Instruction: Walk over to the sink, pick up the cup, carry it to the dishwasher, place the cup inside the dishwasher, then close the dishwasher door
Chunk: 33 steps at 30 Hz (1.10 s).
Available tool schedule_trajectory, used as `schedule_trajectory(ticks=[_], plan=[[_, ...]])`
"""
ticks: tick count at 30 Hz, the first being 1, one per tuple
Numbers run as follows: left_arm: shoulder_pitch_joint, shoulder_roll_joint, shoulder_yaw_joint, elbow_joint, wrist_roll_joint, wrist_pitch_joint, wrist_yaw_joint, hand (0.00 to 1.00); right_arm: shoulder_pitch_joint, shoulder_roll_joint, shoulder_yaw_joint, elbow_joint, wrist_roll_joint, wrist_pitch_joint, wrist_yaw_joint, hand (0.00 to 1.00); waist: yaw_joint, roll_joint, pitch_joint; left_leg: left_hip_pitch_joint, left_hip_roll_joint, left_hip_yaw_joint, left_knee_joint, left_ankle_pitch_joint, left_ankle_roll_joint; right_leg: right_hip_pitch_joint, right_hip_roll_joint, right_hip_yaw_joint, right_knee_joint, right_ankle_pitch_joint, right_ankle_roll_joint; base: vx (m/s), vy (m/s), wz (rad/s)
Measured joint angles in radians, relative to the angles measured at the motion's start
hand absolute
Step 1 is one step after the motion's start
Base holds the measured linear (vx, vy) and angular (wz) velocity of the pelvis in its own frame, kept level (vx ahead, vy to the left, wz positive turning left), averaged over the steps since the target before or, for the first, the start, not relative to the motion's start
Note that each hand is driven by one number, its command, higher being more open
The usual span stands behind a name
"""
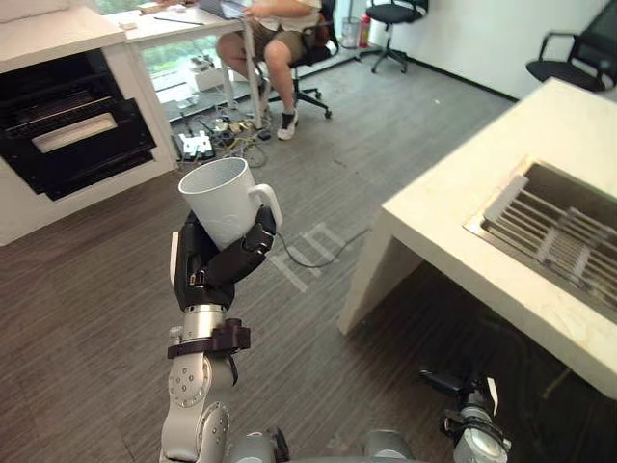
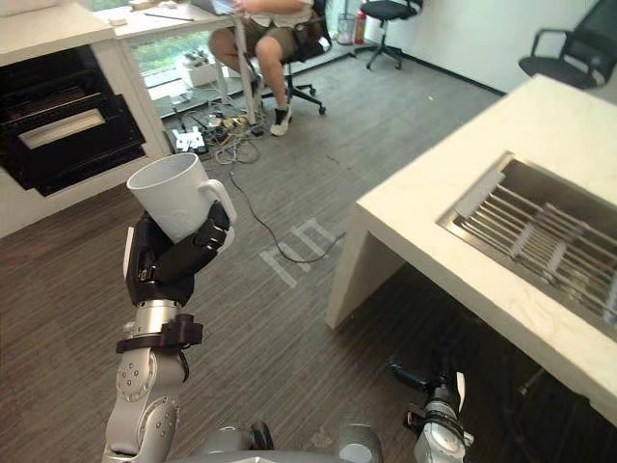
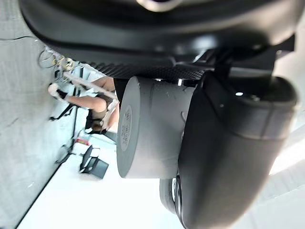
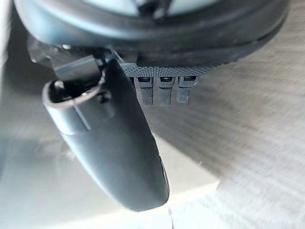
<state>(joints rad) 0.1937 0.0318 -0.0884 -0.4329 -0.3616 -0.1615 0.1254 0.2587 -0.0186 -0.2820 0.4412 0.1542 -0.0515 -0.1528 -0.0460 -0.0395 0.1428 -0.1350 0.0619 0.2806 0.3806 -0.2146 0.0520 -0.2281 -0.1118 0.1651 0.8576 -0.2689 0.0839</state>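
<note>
Cup (image 1: 224,198) mouth in eye views, base in left wrist view

A kitchen corner was seen inside an office: a sink (image 1: 569,185) and an open black dishwasher (image 1: 72,135) were flanked by swivel chairs (image 1: 564,69), floor cables (image 1: 220,135) and a person (image 1: 275,34) seated at a desk (image 1: 164,24).

Grey wood-grain floor (image 1: 87,309) runs right across the room, with white tape marks (image 1: 307,253) at the centre. A pale counter (image 1: 453,212) fills the right side. At the top centre a person (image 1: 280,39) sits at a white desk (image 1: 178,21), with cables (image 1: 207,135) tangled below it. Daylight comes through low glass (image 1: 169,58) behind the desk. One black chair (image 1: 390,14) stands by the white wall (image 1: 482,39), another (image 1: 574,53) in the upper right corner.
</note>
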Motion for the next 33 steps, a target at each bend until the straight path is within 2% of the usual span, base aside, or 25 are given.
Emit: schedule_trajectory(ticks=[3, 4, 5, 6, 7, 9, 12, 16, 20, 26, 27, 28, 33], plan=[[-0.008, 0.001, -0.024, -0.001, -0.001, 0.000, 0.000, 0.30, 0.057, 0.014, 0.015, -0.035, 0.000, 0.000, 0.000, 0.90, -0.002, -0.022, -0.006, 0.024, -0.056, -0.098, 0.017, -0.020, 0.000, -0.034, 0.084, 0.115, -0.144, -0.026, 0.005, 0.25, -0.042, 1.09], [-0.009, 0.001, -0.028, -0.004, -0.001, 0.000, 0.000, 0.30, 0.071, 0.015, 0.017, -0.042, 0.000, 0.001, 0.001, 0.90, 0.001, -0.025, -0.009, 0.024, -0.071, -0.125, 0.031, -0.034, -0.004, -0.034, 0.090, 0.132, -0.201, -0.023, 0.005, 0.23, -0.102, 0.98], [-0.009, 0.001, -0.028, -0.007, -0.001, 0.000, 0.000, 0.30, 0.078, 0.016, 0.019, -0.048, 0.000, 0.001, 0.001, 0.90, 0.004, -0.028, -0.012, 0.022, -0.081, -0.139, 0.044, -0.046, -0.007, -0.033, 0.088, 0.134, -0.239, -0.008, 0.003, 0.25, -0.138, 0.76], [-0.007, 0.001, -0.023, -0.016, -0.001, 0.000, 0.001, 0.30, 0.092, 0.017, 0.030, -0.063, 0.000, 0.004, 0.002, 0.90, 0.015, -0.042, -0.020, 0.017, -0.100, -0.161, 0.076, -0.074, -0.019, -0.029, 0.077, 0.126, -0.305, 0.049, 0.001, 0.28, -0.186, 0.74], [-0.004, -0.012, -0.022, -0.016, -0.001, -0.001, 0.001, 0.30, 0.096, 0.012, 0.034, -0.069, 0.000, 0.005, 0.006, 0.90, 0.015, -0.025, -0.029, 0.001, -0.091, -0.194, 0.117, -0.103, -0.049, -0.012, 0.076, 0.095, -0.317, 0.017, 0.021, 0.27, -0.197, 0.71], [0.008, -0.028, -0.032, -0.020, -0.001, 0.000, -0.002, 0.30, 0.098, 0.010, 0.035, -0.081, 0.000, 0.006, 0.011, 0.90, 0.016, 0.002, -0.046, -0.005, -0.054, -0.193, 0.124, -0.109, -0.058, 0.015, 0.089, 0.040, -0.353, 0.022, 0.006, 0.26, -0.175, 0.62], [0.034, -0.050, -0.041, -0.023, -0.001, 0.000, -0.018, 0.30, 0.100, 0.005, 0.037, -0.104, 0.000, 0.006, 0.026, 0.90, 0.032, 0.005, -0.048, 0.046, -0.026, -0.186, 0.075, -0.109, -0.058, 0.063, 0.104, 0.009, -0.380, 0.024, 0.003, 0.19, -0.123, 0.24], [0.071, -0.046, -0.036, -0.026, -0.001, 0.001, -0.021, 0.30, 0.137, -0.006, 0.058, -0.112, -0.002, 0.009, 0.032, 0.90, 0.036, 0.002, -0.054, 0.076, -0.025, -0.184, 0.038, -0.109, -0.058, 0.090, 0.104, 0.002, -0.404, 0.024, 0.003, 0.09, -0.022, 0.01], [0.078, -0.045, -0.035, -0.026, -0.001, 0.001, -0.021, 0.30, 0.149, -0.006, 0.083, -0.115, -0.025, 0.009, 0.045, 0.90, 0.056, 0.000, -0.077, 0.093, -0.039, -0.183, 0.018, -0.107, -0.056, 0.114, 0.087, 0.001, -0.433, 0.024, 0.003, 0.01, 0.034, 0.01], [0.124, -0.039, -0.012, -0.024, 0.000, 0.000, -0.019, 0.30, 0.145, -0.009, 0.122, -0.148, -0.044, 0.009, 0.053, 0.90, 0.061, -0.005, -0.116, 0.102, -0.068, -0.209, -0.026, -0.075, -0.053, 0.137, 0.057, -0.027, -0.471, 0.024, 0.003, -0.03, 0.001, 0.16], [0.130, -0.038, -0.005, -0.024, 0.000, 0.000, -0.018, 0.30, 0.145, -0.010, 0.123, -0.148, -0.049, 0.009, 0.054, 0.90, 0.061, -0.008, -0.117, 0.102, -0.076, -0.224, -0.040, -0.061, -0.053, 0.139, 0.048, -0.038, -0.477, 0.025, 0.001, -0.02, -0.027, 0.23], [0.143, -0.043, 0.043, -0.022, 0.008, 0.000, -0.015, 0.30, 0.115, -0.021, 0.177, -0.140, -0.070, 0.009, 0.058, 0.90, 0.086, -0.037, -0.122, 0.084, -0.091, -0.302, -0.086, 0.003, -0.054, 0.145, 0.032, -0.114, -0.496, 0.045, -0.024, -0.02, -0.019, 0.16], [0.143, -0.048, 0.045, -0.020, 0.008, -0.001, -0.009, 0.30, 0.116, -0.019, 0.176, -0.128, -0.070, 0.008, 0.059, 0.90, 0.081, -0.037, -0.122, 0.101, -0.082, -0.278, -0.095, 0.003, -0.054, 0.139, 0.040, -0.100, -0.508, 0.046, -0.025, 0.00, -0.001, -0.13]])
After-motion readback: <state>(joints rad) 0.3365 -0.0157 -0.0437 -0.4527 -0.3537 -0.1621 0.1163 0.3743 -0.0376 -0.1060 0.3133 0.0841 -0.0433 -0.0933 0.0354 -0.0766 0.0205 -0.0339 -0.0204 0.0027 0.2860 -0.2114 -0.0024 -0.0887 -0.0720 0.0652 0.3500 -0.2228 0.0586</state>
